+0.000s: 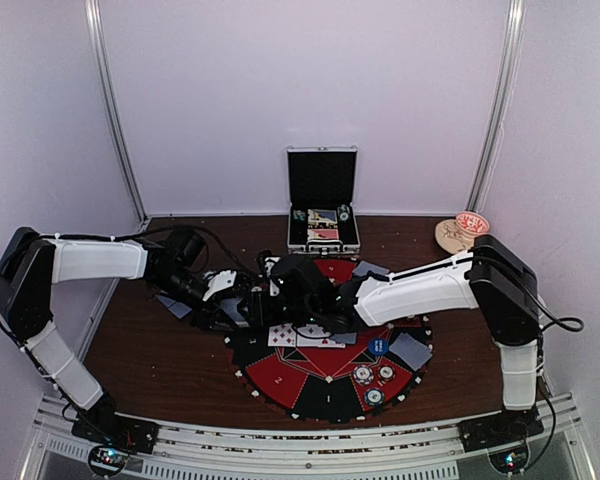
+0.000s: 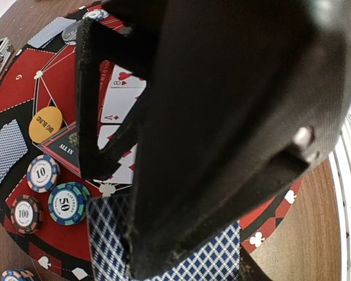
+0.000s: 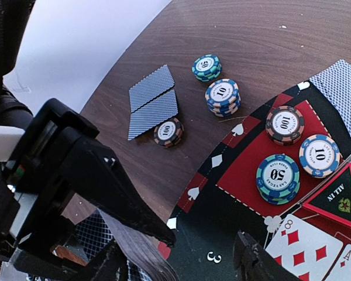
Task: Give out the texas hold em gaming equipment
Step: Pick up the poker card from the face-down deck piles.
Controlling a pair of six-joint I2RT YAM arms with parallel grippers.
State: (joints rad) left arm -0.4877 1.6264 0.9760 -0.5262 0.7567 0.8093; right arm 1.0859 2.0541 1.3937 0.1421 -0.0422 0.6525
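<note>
My left gripper (image 1: 238, 321) is shut on a deck of blue-diamond-backed playing cards (image 2: 108, 234) over the left edge of the round poker mat (image 1: 325, 392). In the right wrist view the deck's stacked edge (image 3: 141, 252) shows under the left gripper's black finger. My right gripper (image 3: 184, 264) faces it, open, its fingers either side of the deck's corner without touching. On the mat lie 50 (image 3: 277, 177), 10 (image 3: 319, 155) and 100 (image 3: 285, 124) poker chips, an orange disc (image 2: 45, 123) and face-up cards (image 1: 300, 337).
Off the mat, on the brown table, lie two face-down cards (image 3: 152, 100) and three more chip stacks (image 3: 223, 95). More chips (image 1: 374, 384) and a blue marker (image 1: 378, 346) sit on the mat's right side. An open case (image 1: 323, 205) and a tan dish (image 1: 462, 232) stand at the back.
</note>
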